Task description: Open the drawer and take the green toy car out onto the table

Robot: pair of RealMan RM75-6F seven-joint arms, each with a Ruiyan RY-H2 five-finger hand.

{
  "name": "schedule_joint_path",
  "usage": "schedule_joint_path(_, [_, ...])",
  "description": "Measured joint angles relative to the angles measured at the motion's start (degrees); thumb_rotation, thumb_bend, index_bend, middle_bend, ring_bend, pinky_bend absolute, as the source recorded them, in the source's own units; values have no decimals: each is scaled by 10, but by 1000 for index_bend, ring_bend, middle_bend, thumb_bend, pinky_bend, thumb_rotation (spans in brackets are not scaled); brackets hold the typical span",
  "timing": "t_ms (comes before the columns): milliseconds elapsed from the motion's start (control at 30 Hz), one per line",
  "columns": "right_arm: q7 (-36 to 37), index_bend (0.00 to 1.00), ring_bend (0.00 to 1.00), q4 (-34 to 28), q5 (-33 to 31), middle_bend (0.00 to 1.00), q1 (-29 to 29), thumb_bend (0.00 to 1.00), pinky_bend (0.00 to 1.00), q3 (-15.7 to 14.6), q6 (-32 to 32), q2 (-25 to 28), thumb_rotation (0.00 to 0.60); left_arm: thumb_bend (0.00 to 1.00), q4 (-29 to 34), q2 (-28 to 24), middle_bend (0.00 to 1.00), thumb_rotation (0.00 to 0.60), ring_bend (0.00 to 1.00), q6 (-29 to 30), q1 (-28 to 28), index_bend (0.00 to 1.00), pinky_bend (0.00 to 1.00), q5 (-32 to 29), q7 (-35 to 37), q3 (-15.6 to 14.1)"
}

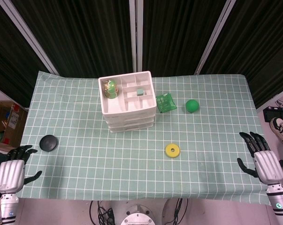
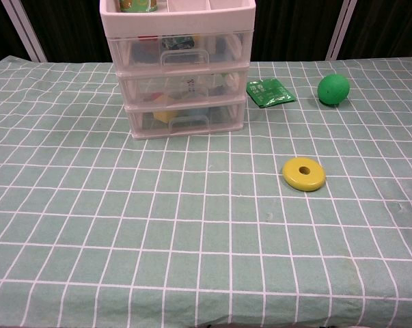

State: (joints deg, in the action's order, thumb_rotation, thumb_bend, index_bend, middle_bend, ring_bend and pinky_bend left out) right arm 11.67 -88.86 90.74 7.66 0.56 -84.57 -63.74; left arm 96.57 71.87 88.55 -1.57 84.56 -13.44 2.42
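Note:
A white plastic drawer unit (image 1: pixel 128 110) (image 2: pixel 182 75) stands at the back middle of the table, its three stacked drawers pushed in. Through the clear fronts I make out coloured things, but no green toy car that I can tell apart. The top drawer's handle (image 2: pixel 180 57) faces me. My left hand (image 1: pixel 12 169) hovers at the table's front left corner, fingers apart and holding nothing. My right hand (image 1: pixel 262 158) is at the front right edge, fingers spread and holding nothing too. Neither hand appears in the chest view.
The unit's open top tray holds a small green-yellow can (image 1: pixel 111 88) and a small teal block (image 1: pixel 141 92). A green packet (image 1: pixel 165 102) (image 2: pixel 270 91) and green ball (image 1: pixel 192 105) (image 2: pixel 333 89) lie right of the unit. A yellow ring (image 1: pixel 172 150) (image 2: pixel 303 173) and black disc (image 1: pixel 49 142) lie nearer.

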Motion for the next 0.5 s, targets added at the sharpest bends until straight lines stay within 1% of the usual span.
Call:
schedule_joint_path(167, [-9,0,0,0,-5,116,4,321,64,4,10,-9,600,91,-2,1,222,600,176,-13,-7,316,200,-10,-1,4])
schedule_joint_path(367, [-10,0,0,0,2,123,3,320,65,3,6,-11,600,91,-1,0,222,600,176,-11,-7,315,199,-7,0,2])
schedule_joint_path(433, [-11,0,9,1,8,144,2,321,74,3,0,-10,600,91,0,-1,222,600,176,-8,-5,316,199,-5,1,1])
schedule_joint_path(500, [-17,0,60,3,16,192,5,321,114,5,-2,-12,600,91,1,-2,222,600,176,-5,-4,316,199,-1,4,0])
